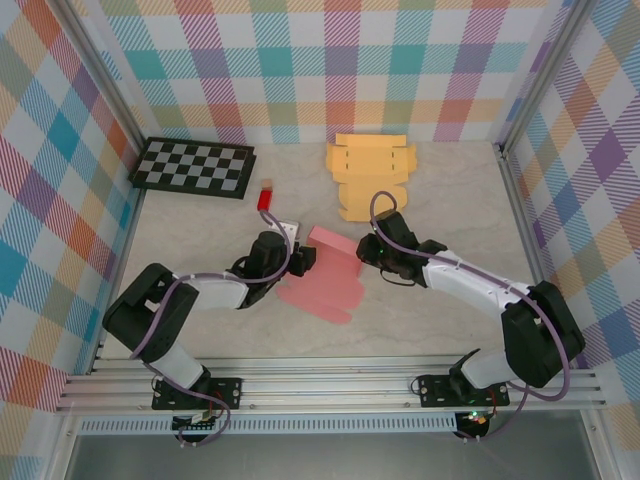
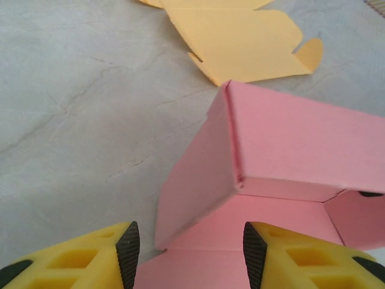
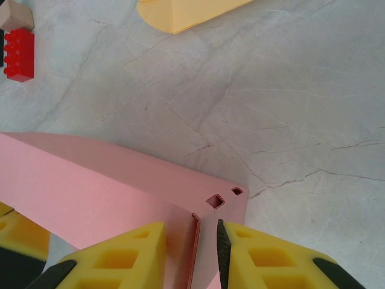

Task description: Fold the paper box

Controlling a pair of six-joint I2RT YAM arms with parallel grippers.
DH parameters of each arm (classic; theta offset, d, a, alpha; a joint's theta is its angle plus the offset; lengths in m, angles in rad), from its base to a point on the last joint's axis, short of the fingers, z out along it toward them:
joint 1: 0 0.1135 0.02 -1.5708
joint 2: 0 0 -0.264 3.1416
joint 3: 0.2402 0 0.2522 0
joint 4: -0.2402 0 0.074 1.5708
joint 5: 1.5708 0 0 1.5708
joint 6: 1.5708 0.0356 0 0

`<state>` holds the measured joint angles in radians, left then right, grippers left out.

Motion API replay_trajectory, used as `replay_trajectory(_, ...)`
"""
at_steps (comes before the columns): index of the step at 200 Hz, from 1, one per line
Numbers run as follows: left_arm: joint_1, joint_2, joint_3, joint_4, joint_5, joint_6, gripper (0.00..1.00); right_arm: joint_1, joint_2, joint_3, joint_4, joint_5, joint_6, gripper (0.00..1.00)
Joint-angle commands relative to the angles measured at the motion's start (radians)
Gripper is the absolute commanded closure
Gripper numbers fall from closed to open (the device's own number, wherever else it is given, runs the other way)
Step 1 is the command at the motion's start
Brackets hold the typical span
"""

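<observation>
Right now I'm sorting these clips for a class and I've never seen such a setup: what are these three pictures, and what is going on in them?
These are two small robot arms bolted at the near edge of a table, each ending in a two-finger gripper with yellow fingers. The overhead picture comes from a fixed camera above and behind them; the other two come from cameras on each wrist, looking past that arm's own fingers.

On the table lie a pink paper box, partly folded up, a flat yellow box blank behind it, a checkerboard at the far left, and a small red brick.

The right gripper is partly open at a corner of the pink box, not pinching it. The left gripper is open, right at the box's other side, holding nothing.
</observation>
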<state>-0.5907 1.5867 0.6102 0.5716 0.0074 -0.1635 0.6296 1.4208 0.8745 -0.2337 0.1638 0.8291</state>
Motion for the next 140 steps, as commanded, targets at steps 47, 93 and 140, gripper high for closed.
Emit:
replay_trajectory(47, 0.052, -0.119, 0.05, -0.047, 0.073, -0.106, 0.48, 0.013, 0.035, -0.011, -0.14, 0.002, -0.044, 0.7)
replay_trajectory(93, 0.057, -0.084, 0.163, -0.196, -0.049, -0.43, 0.49, 0.024, 0.047, 0.001, -0.137, 0.008, -0.053, 0.71)
replay_trajectory(140, 0.056, -0.014, 0.227, -0.265, -0.036, -0.699, 0.47, 0.028, 0.053, 0.004, -0.135, 0.014, -0.058, 0.71)
